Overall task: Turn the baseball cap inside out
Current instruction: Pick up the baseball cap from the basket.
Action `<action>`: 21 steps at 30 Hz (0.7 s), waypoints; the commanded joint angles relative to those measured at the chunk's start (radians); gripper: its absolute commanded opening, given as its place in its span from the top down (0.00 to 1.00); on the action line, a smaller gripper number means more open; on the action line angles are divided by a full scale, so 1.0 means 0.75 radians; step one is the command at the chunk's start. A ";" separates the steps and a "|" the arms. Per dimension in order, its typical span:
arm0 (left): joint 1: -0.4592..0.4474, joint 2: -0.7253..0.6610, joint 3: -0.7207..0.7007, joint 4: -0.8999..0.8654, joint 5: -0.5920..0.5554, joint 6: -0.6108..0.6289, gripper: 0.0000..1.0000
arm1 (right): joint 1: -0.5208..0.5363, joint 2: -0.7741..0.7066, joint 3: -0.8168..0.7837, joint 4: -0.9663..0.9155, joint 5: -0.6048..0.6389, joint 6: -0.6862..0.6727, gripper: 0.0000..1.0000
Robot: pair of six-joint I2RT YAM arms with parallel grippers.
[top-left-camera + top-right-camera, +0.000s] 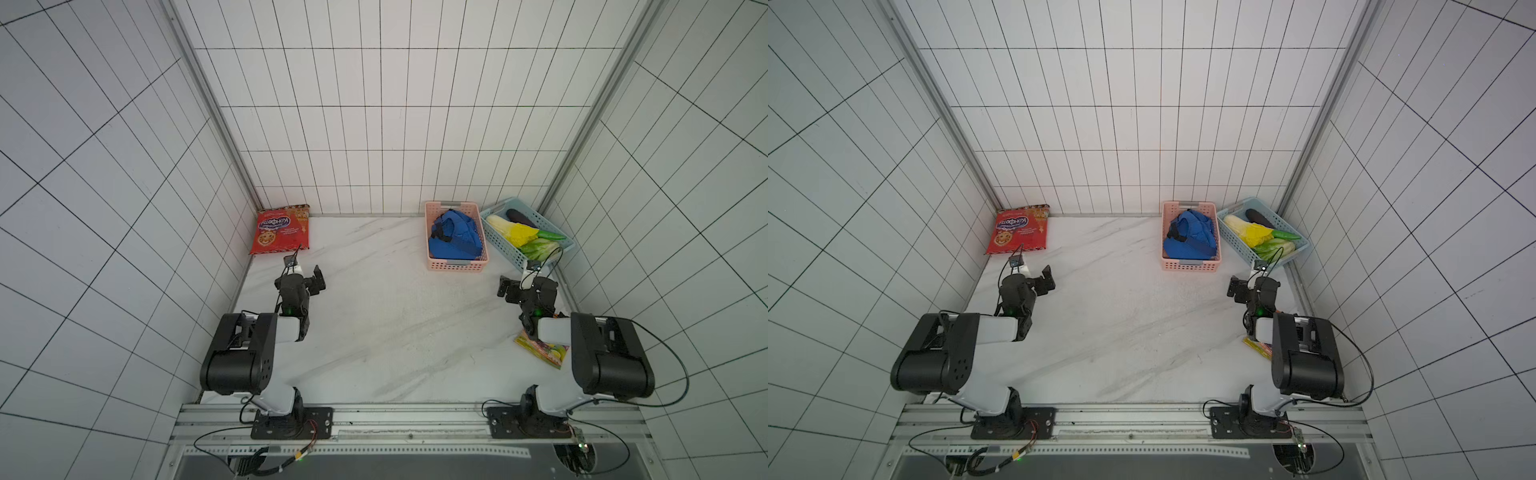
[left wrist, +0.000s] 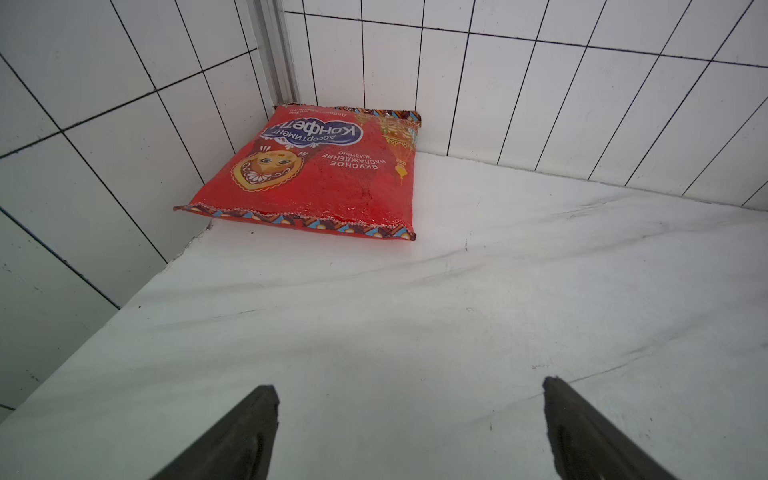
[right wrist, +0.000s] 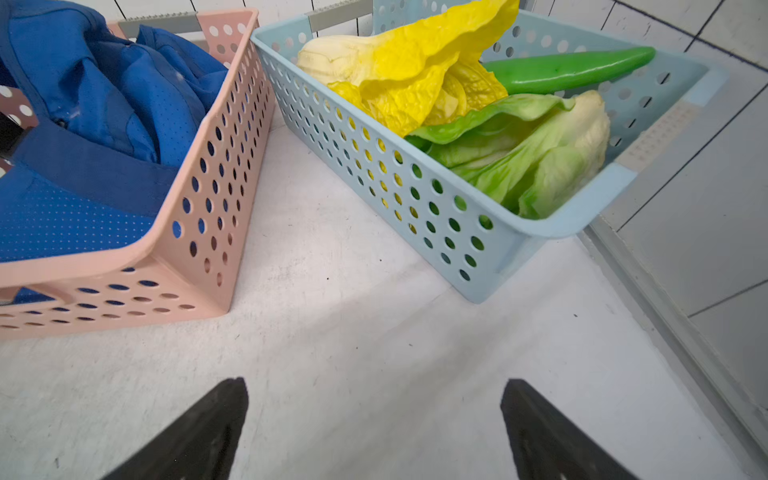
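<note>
A crumpled blue baseball cap (image 1: 455,237) (image 1: 1192,239) lies inside the pink basket (image 1: 457,266) (image 1: 1190,266) at the back right of the table. In the right wrist view the cap (image 3: 83,124) fills that basket (image 3: 199,232), mesh fabric and darker band showing. My right gripper (image 1: 518,280) (image 1: 1248,279) (image 3: 376,384) hovers open over bare table just in front of the baskets, holding nothing. Over the table's left side my left gripper (image 1: 305,276) (image 1: 1034,276) (image 2: 409,388) is open and empty too, far from the cap.
A red candy bag (image 1: 281,230) (image 2: 328,174) lies in the back left corner. A light blue basket (image 1: 503,245) (image 3: 395,174) of toy vegetables stands right of the pink one. A colourful packet (image 1: 542,351) lies under the right arm. Tiled walls enclose three sides.
</note>
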 commanded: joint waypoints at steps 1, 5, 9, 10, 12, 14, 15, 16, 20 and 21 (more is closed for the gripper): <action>0.005 -0.020 0.022 0.001 0.013 0.011 0.02 | 0.005 -0.009 0.022 0.015 -0.005 -0.003 0.01; 0.004 -0.020 0.022 0.001 0.015 0.010 0.02 | 0.005 -0.009 0.021 0.015 -0.005 -0.001 0.01; 0.005 -0.018 0.022 0.000 0.014 0.012 0.02 | 0.006 -0.009 0.021 0.015 -0.005 -0.001 0.01; 0.004 -0.019 0.022 -0.001 0.015 0.010 0.02 | 0.006 -0.009 0.022 0.015 -0.005 -0.001 0.01; 0.009 -0.017 0.027 -0.003 0.021 0.008 0.02 | 0.006 -0.007 0.023 0.014 -0.005 0.001 0.01; 0.010 -0.020 0.024 -0.003 0.024 0.007 0.02 | 0.005 -0.005 0.023 0.015 -0.004 0.001 0.01; 0.009 -0.018 0.023 -0.002 0.024 0.007 0.02 | 0.004 -0.007 0.023 0.015 -0.005 0.001 0.01; 0.010 -0.021 0.019 0.001 0.025 0.006 0.02 | 0.005 -0.010 0.022 0.016 -0.005 0.001 0.01; 0.014 -0.057 0.017 0.005 0.115 0.037 0.01 | 0.003 -0.102 0.062 -0.126 0.136 0.063 0.01; 0.006 -0.086 0.021 -0.016 0.144 0.065 0.02 | 0.003 -0.157 0.093 -0.234 0.161 0.069 0.01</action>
